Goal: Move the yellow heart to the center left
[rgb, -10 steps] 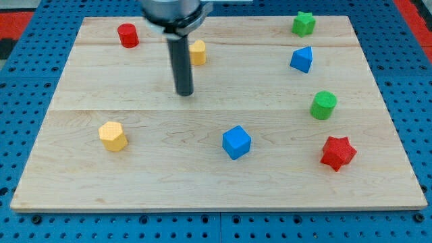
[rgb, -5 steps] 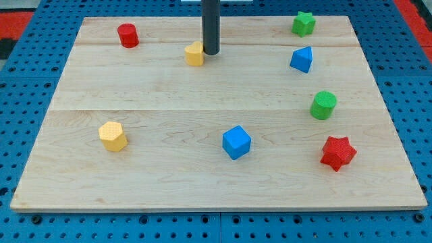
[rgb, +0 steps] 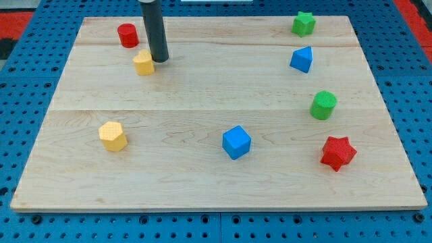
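The yellow heart (rgb: 143, 63) lies on the wooden board (rgb: 216, 172) at the upper left, just below and right of a red cylinder (rgb: 127, 34). My tip (rgb: 159, 59) stands at the heart's right side, touching it or nearly so. The dark rod rises from the tip to the view's top edge and hides a strip of board behind it.
A yellow hexagon block (rgb: 113, 136) sits at the lower left. A blue cube (rgb: 236, 142) is below centre. At the right are a green star (rgb: 304, 23), a blue wedge-like block (rgb: 302, 59), a green cylinder (rgb: 323, 104) and a red star (rgb: 337, 152).
My tip swung from the board's middle up to the heart's right side, then moved left. The yellow heart slid left and slightly down, ending near the red cylinder.
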Tool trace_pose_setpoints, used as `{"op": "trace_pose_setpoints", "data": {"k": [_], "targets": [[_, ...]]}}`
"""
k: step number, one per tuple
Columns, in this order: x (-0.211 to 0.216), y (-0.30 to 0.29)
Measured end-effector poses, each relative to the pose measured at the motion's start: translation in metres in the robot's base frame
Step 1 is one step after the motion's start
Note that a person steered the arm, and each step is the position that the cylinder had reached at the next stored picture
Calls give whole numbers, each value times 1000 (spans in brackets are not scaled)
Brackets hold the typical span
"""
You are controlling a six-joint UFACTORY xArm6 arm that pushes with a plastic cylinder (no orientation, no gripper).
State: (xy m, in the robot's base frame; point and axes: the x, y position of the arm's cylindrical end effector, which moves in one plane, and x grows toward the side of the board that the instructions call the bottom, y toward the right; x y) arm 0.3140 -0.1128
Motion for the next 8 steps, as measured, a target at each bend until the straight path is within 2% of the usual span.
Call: {"op": "trace_pose_setpoints", "data": {"k": [3, 5, 6, 8], "targets": [[18, -20], [-14, -13], [-9, -41], [32, -51]]}}
